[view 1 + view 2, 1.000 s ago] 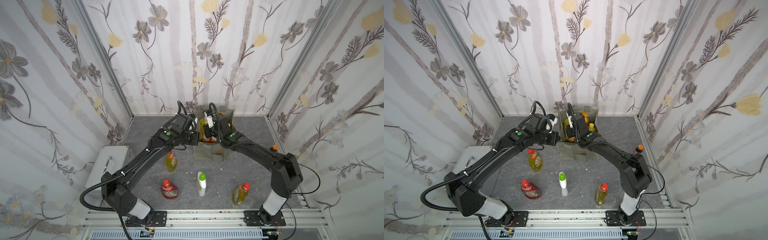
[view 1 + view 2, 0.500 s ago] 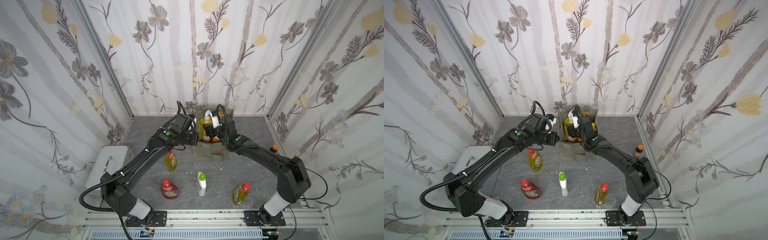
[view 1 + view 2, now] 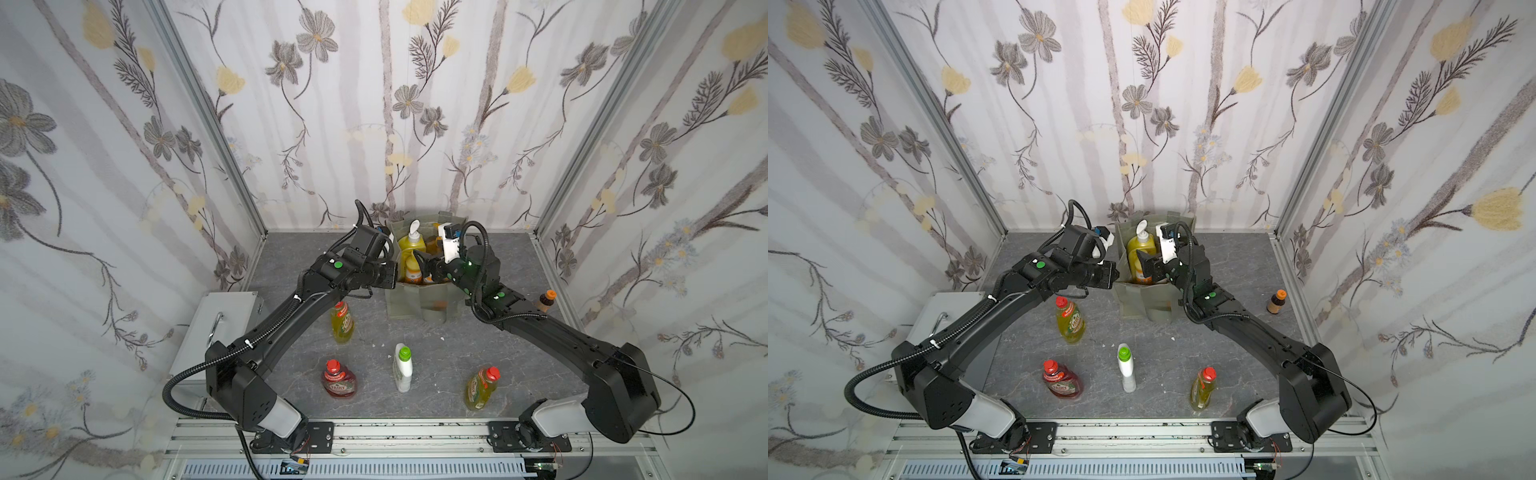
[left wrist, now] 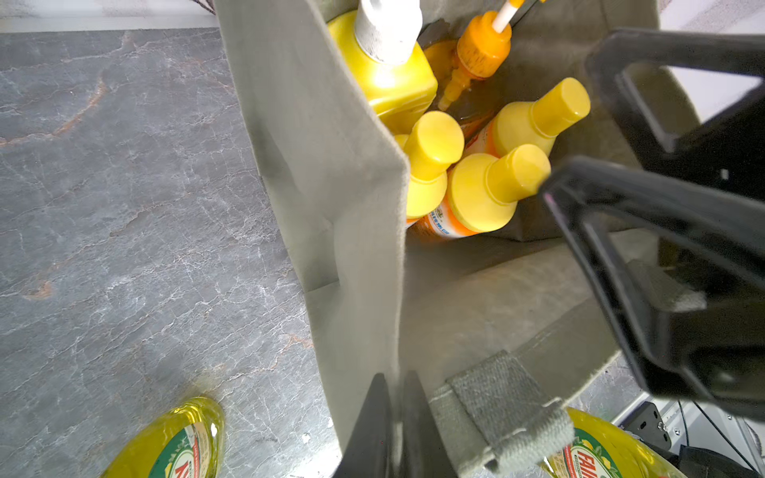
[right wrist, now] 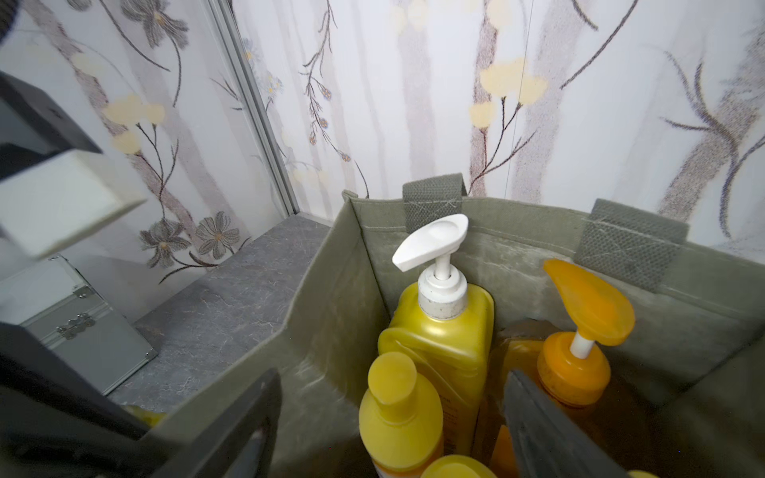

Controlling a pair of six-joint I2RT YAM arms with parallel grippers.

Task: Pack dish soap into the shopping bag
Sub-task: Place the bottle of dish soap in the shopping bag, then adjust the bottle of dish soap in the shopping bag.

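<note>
The grey-green shopping bag stands open at the back of the table. Inside it are a yellow pump bottle, an orange pump bottle and three orange yellow-capped bottles of dish soap. My left gripper is shut on the bag's left wall. My right gripper hangs open over the bag's mouth, its fingers either side of a yellow cap without touching it. On the table stand two yellow-green bottles, a red one and a white green-capped one.
A grey metal box with a handle sits at the table's left edge. A small brown bottle with an orange cap stands by the right wall. Patterned walls close in three sides.
My right gripper has opened over the bag, and its arm has swung a little to the right. The left gripper stays clamped on the bag's wall.
</note>
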